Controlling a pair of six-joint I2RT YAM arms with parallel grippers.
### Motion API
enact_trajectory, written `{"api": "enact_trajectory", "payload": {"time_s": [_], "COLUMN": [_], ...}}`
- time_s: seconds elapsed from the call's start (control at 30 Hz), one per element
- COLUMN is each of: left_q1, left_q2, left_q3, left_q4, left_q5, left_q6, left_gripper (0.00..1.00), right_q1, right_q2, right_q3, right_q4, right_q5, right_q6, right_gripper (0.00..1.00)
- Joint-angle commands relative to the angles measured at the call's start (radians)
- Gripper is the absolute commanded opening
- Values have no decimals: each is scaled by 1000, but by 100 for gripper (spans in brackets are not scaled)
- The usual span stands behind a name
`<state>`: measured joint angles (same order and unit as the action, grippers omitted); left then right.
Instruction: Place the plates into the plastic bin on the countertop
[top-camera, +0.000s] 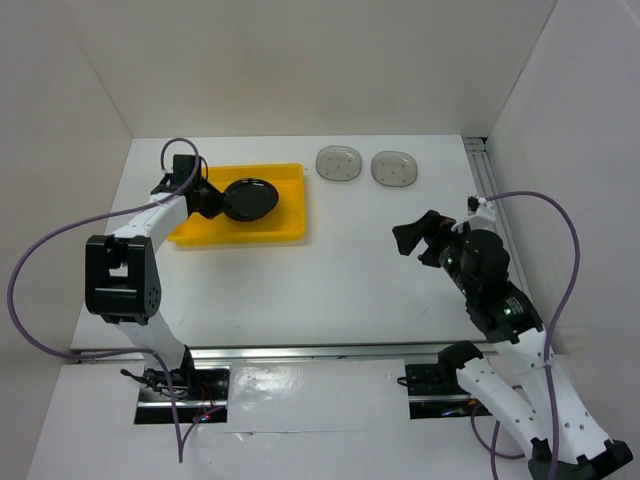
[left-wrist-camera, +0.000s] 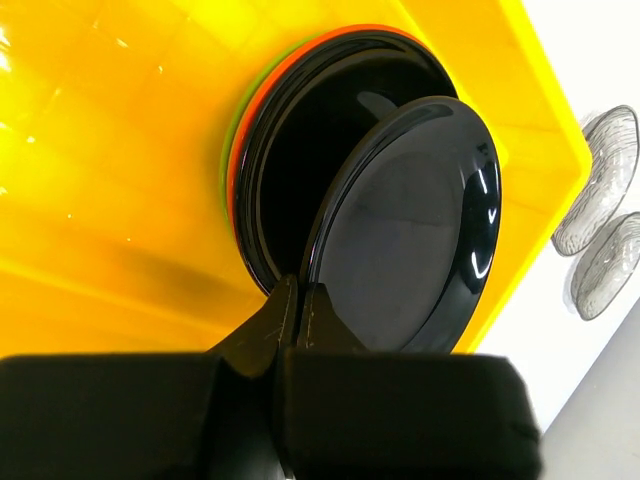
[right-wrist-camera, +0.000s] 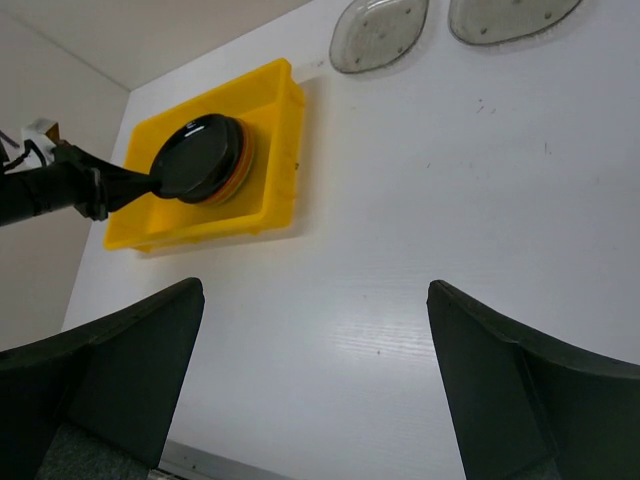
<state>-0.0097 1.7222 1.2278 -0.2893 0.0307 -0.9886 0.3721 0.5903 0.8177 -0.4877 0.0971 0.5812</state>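
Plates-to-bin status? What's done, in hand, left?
Done: a stack, black over orange and green, lies in the yellow bin. In hand: the left gripper pinches another black plate by its rim, tilted over that stack. Left: two grey dotted plates on the countertop; the right gripper is open, empty.

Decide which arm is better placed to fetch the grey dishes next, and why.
Right: the right gripper is open, empty and nearer the grey dishes; the left gripper holds a black plate over the bin.
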Motion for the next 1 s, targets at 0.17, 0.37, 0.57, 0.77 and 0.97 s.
{"api": "enact_trajectory", "payload": {"time_s": [0.17, 0.37, 0.57, 0.77, 0.97], "left_q1": [13, 13, -55, -151, -208], "left_q2": [37, 48, -47, -245, -501], "left_q3": [32, 42, 45, -26, -146], "left_q4": [53, 44, -23, -148, -166], "left_q5": [-5, -14, -93, -232, -233], "left_q6": [38, 48, 76, 76, 126], "left_gripper": [0, 57, 100, 100, 100], "right_q1": [-87, -389, -463, -482, -483], "right_q2": [303, 709, 1054, 1330, 1572], "right_q3": [-79, 13, 188, 406, 645], "right_q4": [444, 695, 727, 709, 543], "right_q5": [-25, -288, -302, -272, -241], "right_q6": [-61, 60, 32, -4, -14], "right_gripper": [100, 97, 97, 93, 84]}}
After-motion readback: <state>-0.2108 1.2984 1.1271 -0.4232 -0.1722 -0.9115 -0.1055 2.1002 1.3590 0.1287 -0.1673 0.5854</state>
